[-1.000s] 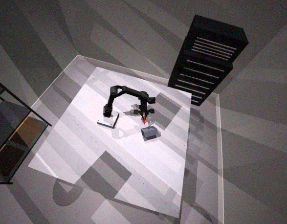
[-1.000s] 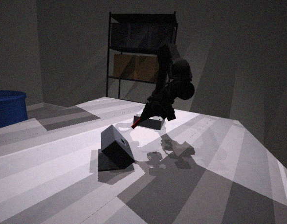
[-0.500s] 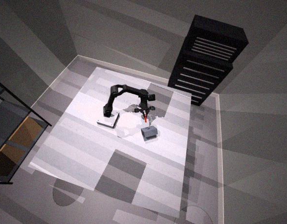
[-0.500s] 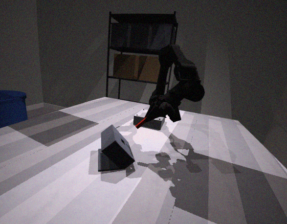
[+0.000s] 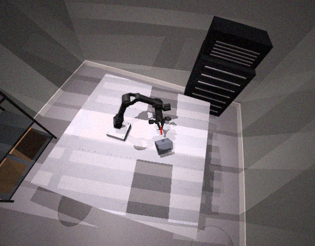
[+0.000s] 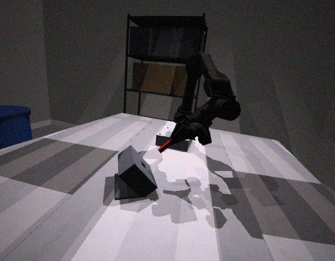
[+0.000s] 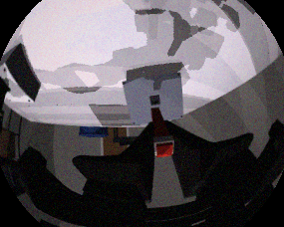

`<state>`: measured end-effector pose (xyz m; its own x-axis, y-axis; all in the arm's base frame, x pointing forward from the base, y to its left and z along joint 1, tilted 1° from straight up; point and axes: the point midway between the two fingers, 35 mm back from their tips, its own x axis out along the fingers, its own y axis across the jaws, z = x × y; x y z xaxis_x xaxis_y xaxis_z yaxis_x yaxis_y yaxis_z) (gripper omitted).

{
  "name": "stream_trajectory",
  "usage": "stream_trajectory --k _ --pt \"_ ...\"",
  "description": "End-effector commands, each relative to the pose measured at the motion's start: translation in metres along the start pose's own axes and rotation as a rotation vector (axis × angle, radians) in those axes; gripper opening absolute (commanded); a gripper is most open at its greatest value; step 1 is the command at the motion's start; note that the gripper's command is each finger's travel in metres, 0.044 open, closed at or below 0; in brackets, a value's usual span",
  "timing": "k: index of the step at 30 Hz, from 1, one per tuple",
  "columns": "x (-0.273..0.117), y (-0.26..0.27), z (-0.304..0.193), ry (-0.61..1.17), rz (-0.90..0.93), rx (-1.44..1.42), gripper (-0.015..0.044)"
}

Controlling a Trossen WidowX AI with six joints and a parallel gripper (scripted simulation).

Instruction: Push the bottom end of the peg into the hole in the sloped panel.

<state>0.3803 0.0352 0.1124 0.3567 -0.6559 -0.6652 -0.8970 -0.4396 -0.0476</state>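
1. The red peg (image 6: 165, 146) hangs in the air above the tabletop (image 6: 79, 222), clamped in the black gripper (image 6: 180, 134) with its free bottom end tilted down and toward the sloped panel (image 6: 133, 171).

2. The gripper is closed on the peg's upper end, which leaves the lower length bare to enter the hole (image 6: 142, 166); the slant of the peg appears chosen to follow the direction the hole points.

3. The grey panel sits on the tabletop near the middle of the scene, its slanted face turned up toward the arm (image 5: 138, 100), so the dark hole in that face looks back along the peg's line.

4. Peg tip and hole remain apart in the exterior view, the tip up and to the right of the hole; no insertion has begun.

5. From the wrist camera, the peg (image 7: 164, 148) shows end-on as a red square just below the panel (image 7: 152, 100), whose small dark hole (image 7: 155, 100) sits almost directly ahead, suggesting the approach is nearly lined up. Whether the flat sides match the hole cannot be told.

6. The arm's base plate (image 5: 119, 132) stands well to the left of the panel in the top view.
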Motion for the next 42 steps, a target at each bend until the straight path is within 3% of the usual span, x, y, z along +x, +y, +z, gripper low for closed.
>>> stream_trajectory --k 1,42 --pt "0.008 0.0 0.001 0.009 0.002 -0.014 0.0" --pt "0.053 -0.005 0.002 0.044 -0.019 -0.057 0.0"
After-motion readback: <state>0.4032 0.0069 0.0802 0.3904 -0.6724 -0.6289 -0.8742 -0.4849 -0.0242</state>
